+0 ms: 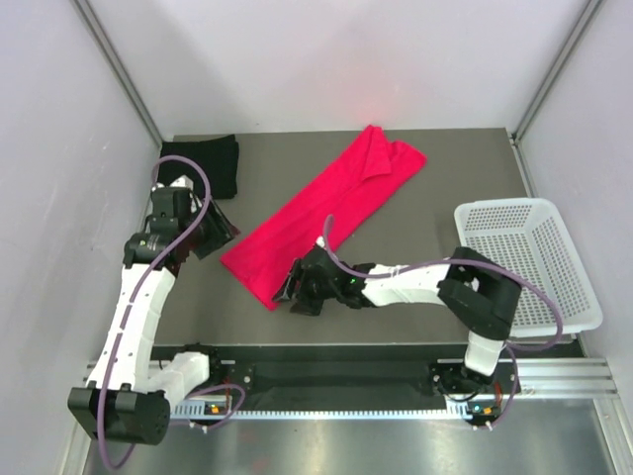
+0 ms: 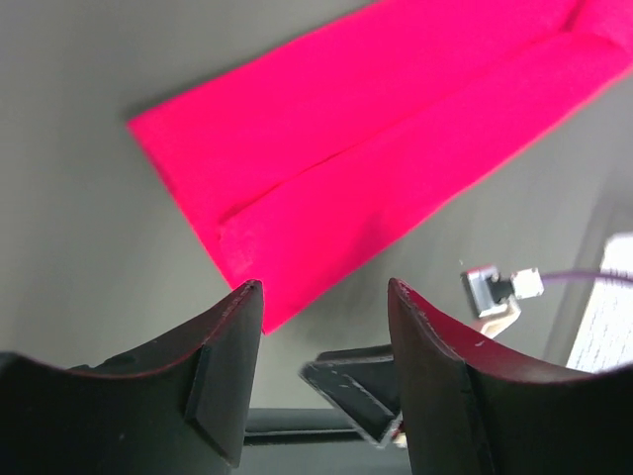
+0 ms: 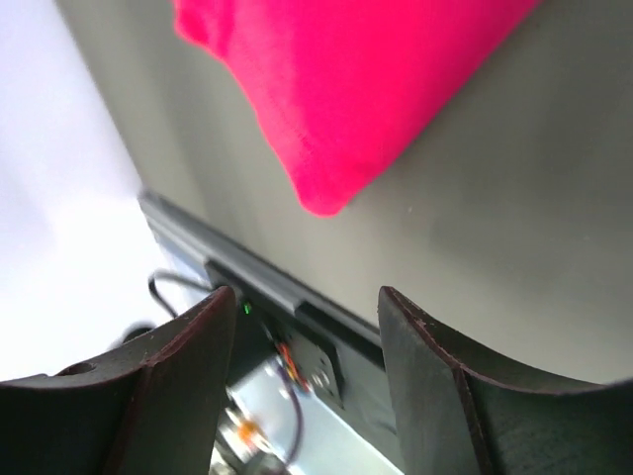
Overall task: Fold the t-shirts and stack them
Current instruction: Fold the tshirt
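The red shirt [image 1: 326, 213] lies in a long strip on the desk [image 1: 435, 198], and the black shirt [image 1: 203, 163] sits folded far left. Your left pincer [image 1: 220, 232] and right pincer [image 1: 289, 289] are spread, holding nothing. Pinch the strip's near corners together and lift evenly.

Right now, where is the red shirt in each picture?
Top view: the red shirt lies slanted in the middle.
Left wrist: the red shirt fills the top and right.
Right wrist: one corner of the red shirt pokes in from the top.
Shared landmark: the dark grey table under it.
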You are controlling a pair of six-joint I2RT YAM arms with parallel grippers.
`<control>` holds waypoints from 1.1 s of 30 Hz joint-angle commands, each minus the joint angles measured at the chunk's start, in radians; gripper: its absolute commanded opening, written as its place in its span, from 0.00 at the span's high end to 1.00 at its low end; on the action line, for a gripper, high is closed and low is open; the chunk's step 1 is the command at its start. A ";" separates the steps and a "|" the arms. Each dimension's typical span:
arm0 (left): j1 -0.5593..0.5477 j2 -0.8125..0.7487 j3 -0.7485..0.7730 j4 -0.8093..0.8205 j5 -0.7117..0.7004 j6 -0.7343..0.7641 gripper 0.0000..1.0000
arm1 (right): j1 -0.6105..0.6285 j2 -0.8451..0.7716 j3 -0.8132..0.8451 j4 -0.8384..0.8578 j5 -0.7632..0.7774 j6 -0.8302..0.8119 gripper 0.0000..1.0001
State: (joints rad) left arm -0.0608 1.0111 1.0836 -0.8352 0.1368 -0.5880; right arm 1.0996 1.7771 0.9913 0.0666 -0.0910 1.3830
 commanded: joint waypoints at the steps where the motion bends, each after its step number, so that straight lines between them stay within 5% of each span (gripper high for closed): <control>1: -0.011 0.007 0.018 -0.062 -0.120 -0.128 0.41 | 0.040 0.045 0.064 -0.001 0.127 0.180 0.40; 18: -0.116 0.057 0.190 -0.179 -0.344 -0.193 0.38 | 0.134 0.194 0.173 -0.133 0.292 0.425 0.57; 33: -0.131 0.035 0.180 -0.180 -0.355 -0.174 0.37 | 0.103 0.232 0.144 -0.159 0.309 0.398 0.58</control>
State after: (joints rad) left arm -0.1864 1.0695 1.2461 -1.0054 -0.2001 -0.7746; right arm 1.2133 1.9774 1.1473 -0.0334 0.1715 1.8069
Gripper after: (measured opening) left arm 0.626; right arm 0.419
